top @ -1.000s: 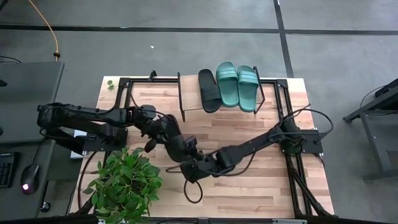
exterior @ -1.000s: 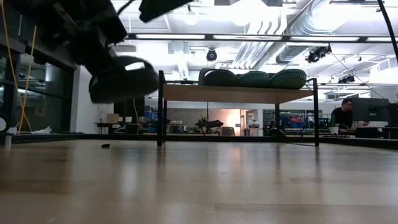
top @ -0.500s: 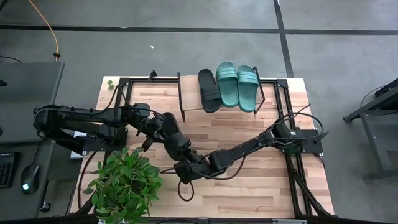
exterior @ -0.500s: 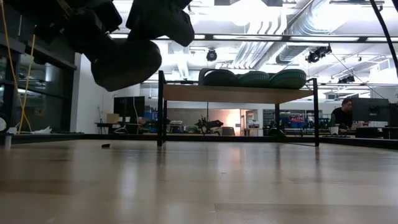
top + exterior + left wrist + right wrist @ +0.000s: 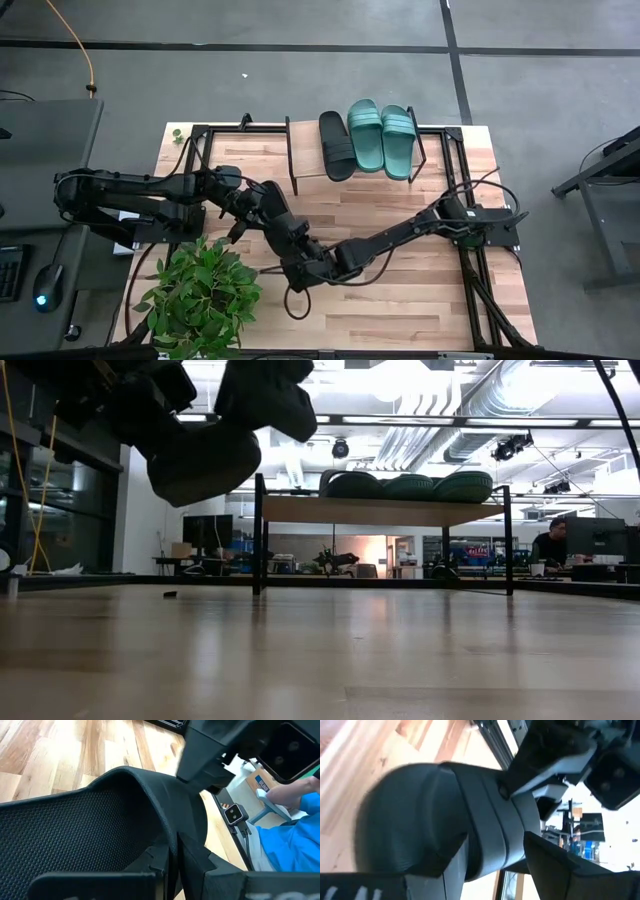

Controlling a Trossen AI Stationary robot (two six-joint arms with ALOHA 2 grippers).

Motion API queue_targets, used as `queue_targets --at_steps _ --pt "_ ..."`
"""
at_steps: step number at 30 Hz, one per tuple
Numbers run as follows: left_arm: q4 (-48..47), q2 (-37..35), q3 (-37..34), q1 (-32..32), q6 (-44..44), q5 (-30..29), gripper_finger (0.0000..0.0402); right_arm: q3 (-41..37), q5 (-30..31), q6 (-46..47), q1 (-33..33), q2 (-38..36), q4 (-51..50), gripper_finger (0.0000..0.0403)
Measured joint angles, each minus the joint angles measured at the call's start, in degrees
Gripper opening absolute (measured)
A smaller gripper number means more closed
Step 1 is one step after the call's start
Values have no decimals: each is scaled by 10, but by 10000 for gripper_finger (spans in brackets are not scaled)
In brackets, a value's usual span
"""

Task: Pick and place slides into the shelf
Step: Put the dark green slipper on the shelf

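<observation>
Both grippers meet on one black slide (image 5: 200,460) held above the worktop (image 5: 420,290) — left gripper (image 5: 268,224) clamped on it. The right gripper (image 5: 318,272) jaws straddle its strap; how tightly, I cannot tell.

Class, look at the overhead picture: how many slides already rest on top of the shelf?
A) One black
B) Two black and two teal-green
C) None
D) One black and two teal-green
D: on the shelf lie one black slide and two teal-green slides, side by side.

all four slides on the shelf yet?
No. The high view shows only three on the shelf: one black slide and two green slides; the fourth slide hangs above the table.
</observation>
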Motion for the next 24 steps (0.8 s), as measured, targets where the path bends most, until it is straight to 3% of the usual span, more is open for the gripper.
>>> queue_targets --at_steps 16,24 --pt "1 0 0 0 -1 0 21 0 3 48 -22 0 -16 176" --pt "-1 0 0 0 -1 2 21 0 0 55 -22 0 -17 100"
